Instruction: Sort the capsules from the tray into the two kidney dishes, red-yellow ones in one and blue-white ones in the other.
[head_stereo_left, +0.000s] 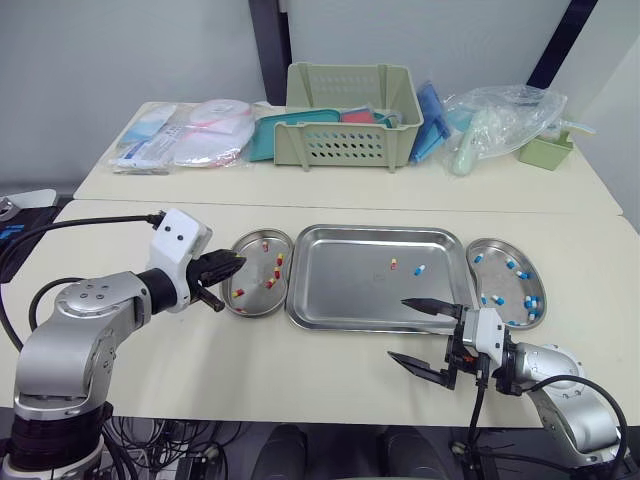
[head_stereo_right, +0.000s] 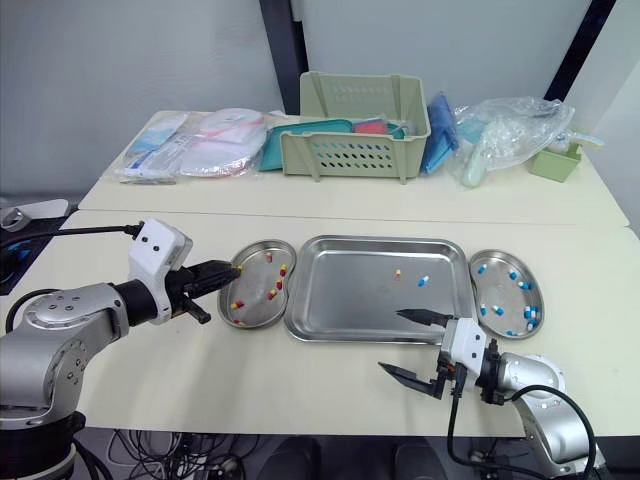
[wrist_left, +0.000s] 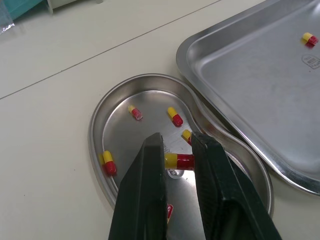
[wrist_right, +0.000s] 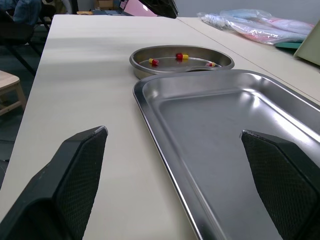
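1. Left tool (wrist_left: 177, 142) is clamped on a red-yellow capsule (wrist_left: 179, 161), pinched crosswise between its smooth black fingertips just above the left kidney dish (head_stereo_left: 250, 268).
2. That dish is bean-shaped polished steel with a rolled rim. It holds several more red-yellow capsules (head_stereo_left: 278, 264), and its inner curve lies just beside the tray's left rim.
3. At the middle of the matte cream counter (head_stereo_left: 300, 380) lies the tray (head_stereo_left: 350, 290), rectangular steel with rounded corners. One red-yellow capsule (head_stereo_left: 394, 264) and one blue-white capsule (head_stereo_left: 419, 269) lie near each other right of its centre; the rest of its floor is bare.
4. Just beside the tray's right rim, the right kidney dish (head_stereo_left: 505, 283), of the same steel, holds scattered blue-white capsules (head_stereo_left: 522, 274).
5. Right tool (head_stereo_left: 400, 329) has its textured black fingers spread wide apart, gripping nothing, low over the counter by the tray's front right rim.
6. Bare counter runs left of the left dish and along the front edge.
7. Beyond a seam, a second counter carries wrapped packets (head_stereo_left: 190, 135), a slotted green basket (head_stereo_left: 350, 140), a crinkled clear bag (head_stereo_left: 500, 120) and a small green box (head_stereo_left: 545, 152), against a pale grey wall.
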